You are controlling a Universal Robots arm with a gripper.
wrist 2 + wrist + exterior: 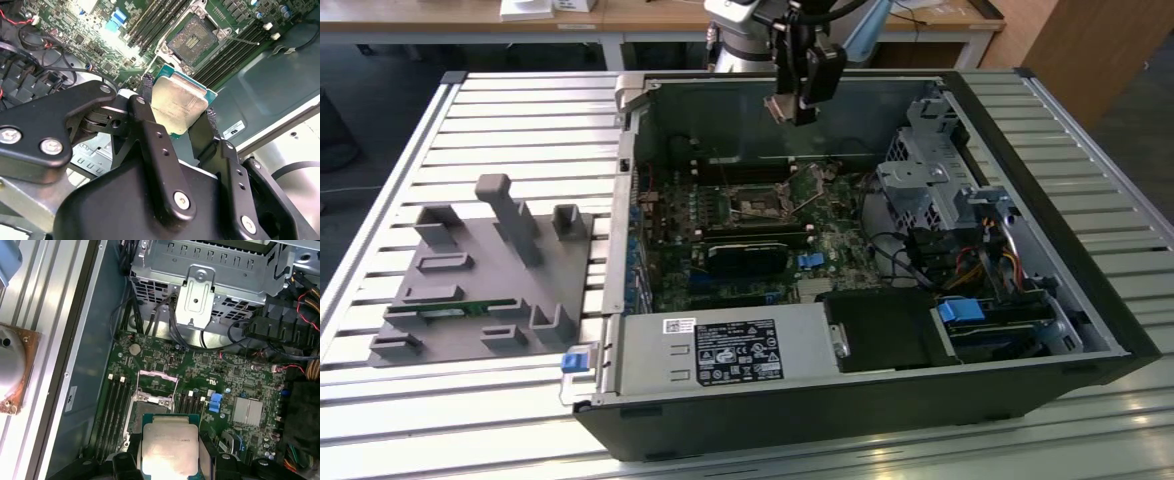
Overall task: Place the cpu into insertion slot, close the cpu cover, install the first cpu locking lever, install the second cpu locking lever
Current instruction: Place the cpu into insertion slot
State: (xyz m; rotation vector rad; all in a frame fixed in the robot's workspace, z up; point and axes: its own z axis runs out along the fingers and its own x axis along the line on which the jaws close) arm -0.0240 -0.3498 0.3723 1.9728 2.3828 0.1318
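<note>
One cpu [179, 107]: I am gripping it between my jaws by two edges. One insertion slot [192, 41] is lying uncovered beneath the jaws, well apart; one cpu cover [158, 381] is standing raised beside it.

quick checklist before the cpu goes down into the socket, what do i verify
1. cpu clamped between the fingers of the gripper: ok
2. insertion slot bare, nothing lying in it: ok
3. cpu cover swung up off the slot: ok
4. cpu squarely over the slot: cannot tell; in the exterior view the gripper hangs well above the board
5. cpu corner orientation matches the slot: cannot tell
</note>
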